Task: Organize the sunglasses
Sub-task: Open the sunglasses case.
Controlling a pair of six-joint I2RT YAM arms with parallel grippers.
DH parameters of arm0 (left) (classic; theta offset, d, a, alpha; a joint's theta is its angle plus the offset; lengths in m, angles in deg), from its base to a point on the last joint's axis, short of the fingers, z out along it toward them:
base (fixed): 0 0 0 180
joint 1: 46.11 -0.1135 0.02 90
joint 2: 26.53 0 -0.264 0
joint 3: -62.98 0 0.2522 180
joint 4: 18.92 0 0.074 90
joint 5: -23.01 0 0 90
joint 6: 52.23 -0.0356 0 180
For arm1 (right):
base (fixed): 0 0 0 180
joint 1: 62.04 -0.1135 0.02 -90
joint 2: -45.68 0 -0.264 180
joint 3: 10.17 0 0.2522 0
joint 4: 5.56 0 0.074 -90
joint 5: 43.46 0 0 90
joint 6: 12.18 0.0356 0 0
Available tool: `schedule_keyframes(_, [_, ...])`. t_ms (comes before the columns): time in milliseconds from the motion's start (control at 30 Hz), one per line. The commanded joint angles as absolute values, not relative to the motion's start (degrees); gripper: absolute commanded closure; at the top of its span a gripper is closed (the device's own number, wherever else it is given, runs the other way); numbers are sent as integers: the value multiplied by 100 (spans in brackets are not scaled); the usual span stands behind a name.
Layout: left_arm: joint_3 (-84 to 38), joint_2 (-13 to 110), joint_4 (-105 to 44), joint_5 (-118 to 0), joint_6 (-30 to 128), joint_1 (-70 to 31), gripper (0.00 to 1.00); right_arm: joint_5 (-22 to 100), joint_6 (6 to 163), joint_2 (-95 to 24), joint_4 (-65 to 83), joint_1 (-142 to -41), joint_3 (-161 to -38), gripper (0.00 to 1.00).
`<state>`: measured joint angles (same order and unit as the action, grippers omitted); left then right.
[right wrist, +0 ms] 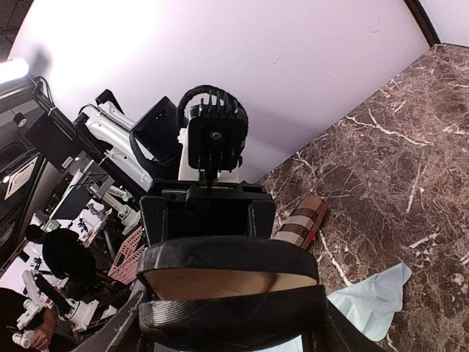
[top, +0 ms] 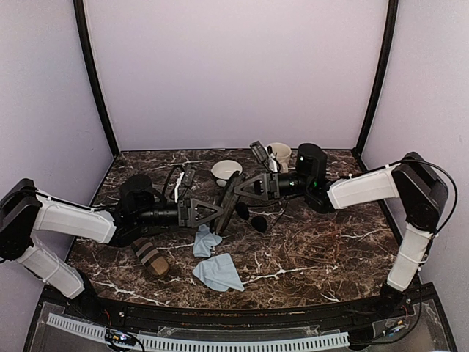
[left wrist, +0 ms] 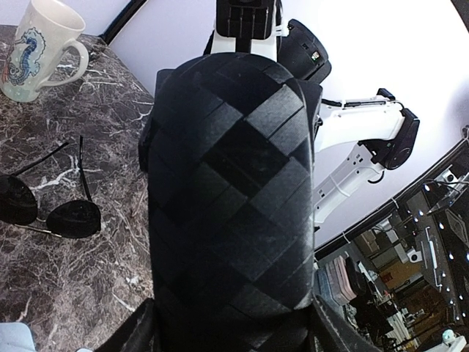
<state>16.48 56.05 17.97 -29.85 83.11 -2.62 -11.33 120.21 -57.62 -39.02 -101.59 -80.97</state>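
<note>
At table centre, we log left gripper [top: 220, 214] and right gripper [top: 237, 189] both clamped on the black checkered case [left wrist: 234, 191], lid ajar, with the sunglasses [left wrist: 73, 218] at its four o'clock, unstowed on the marble table [top: 322, 249].

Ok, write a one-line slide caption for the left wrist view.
Close-up: black checkered case fills the frame; sunglasses lie unfolded on the marble table, seahorse mug beyond.

Overhead camera looks down from behind; opposed wrist cameras crowd the shared black case [left wrist: 233, 198]
</note>
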Motion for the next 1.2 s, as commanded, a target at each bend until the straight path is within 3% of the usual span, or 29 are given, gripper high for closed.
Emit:
schedule_keyframes(0, [1576, 5371, 2615, -2502, 8273, -225, 100, -761, 11521, -5871, -3076, -10030, -8129, 33])
schedule_keyframes(233, [1521, 5319, 2459, -2498, 8084, -225, 100, -238, 11381, -5918, -2091, -10014, -8349, 27])
schedule_keyframes(567, [1618, 5184, 2445, -2661, 7972, -225, 100, 114, 11385, -6055, -1618, -9983, -8422, 31])
schedule_keyframes(900, [1687, 5119, 2516, -2767, 7973, -223, 100, 66, 11457, -6116, -1868, -9983, -8300, 31])
schedule_keyframes(1167, [1711, 5199, 2838, -2692, 8159, -225, 100, 70, 11565, -6072, -2336, -9983, -8121, 24])
